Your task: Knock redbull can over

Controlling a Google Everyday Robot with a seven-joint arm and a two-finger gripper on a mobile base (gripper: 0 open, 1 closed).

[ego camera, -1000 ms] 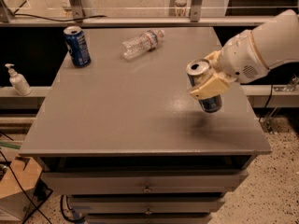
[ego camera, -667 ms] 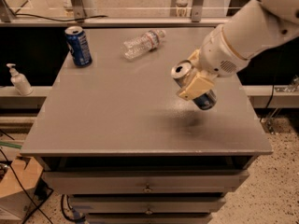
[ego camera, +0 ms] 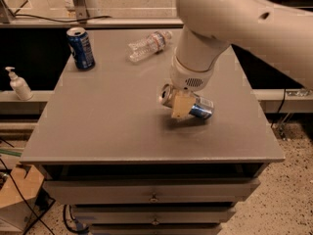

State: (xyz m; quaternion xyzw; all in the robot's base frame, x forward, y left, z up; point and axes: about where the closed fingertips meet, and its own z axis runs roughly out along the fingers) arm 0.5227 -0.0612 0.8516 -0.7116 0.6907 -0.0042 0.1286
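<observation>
- Far left, a white pump bottle (ego camera: pixel 17 82) stands on a lower ledge off the table (ego camera: pixel 98 131). It is well apart from the work, so I judge it safe.
- At the table's back left corner the dark blue can (ego camera: pixel 80 48) stands upright. It is not my target. A wide swing of the arm (ego camera: pixel 230 18) on the way out is the only thing I can see toppling it, and that would confuse the result.
- The clear plastic bottle (ego camera: pixel 149 44) lies on its side near the back edge, just left of the arm's wrist. It is round and light, so a brush from the wrist as I pull away could roll it along the table or off the back.
- The redbull can (ego camera: pixel 200 107) is right of centre, tipped far over with its silver top pointing left, directly under the wrist. The gripper (ego camera: pixel 182 106) is against its middle, and I cannot tell whether the jaws are spread or pinching it. I also cannot tell whether the can rests flat or only by its lower end.
- If the can is clamped, raising the arm could drag it back upright or carry it off the surface. If it is only leaning, it could rock back onto its base once I pull away.
- Lying as it does, I expect a freed can to roll toward the front edge or the back, and nothing there would stop a fall to the floor.
</observation>
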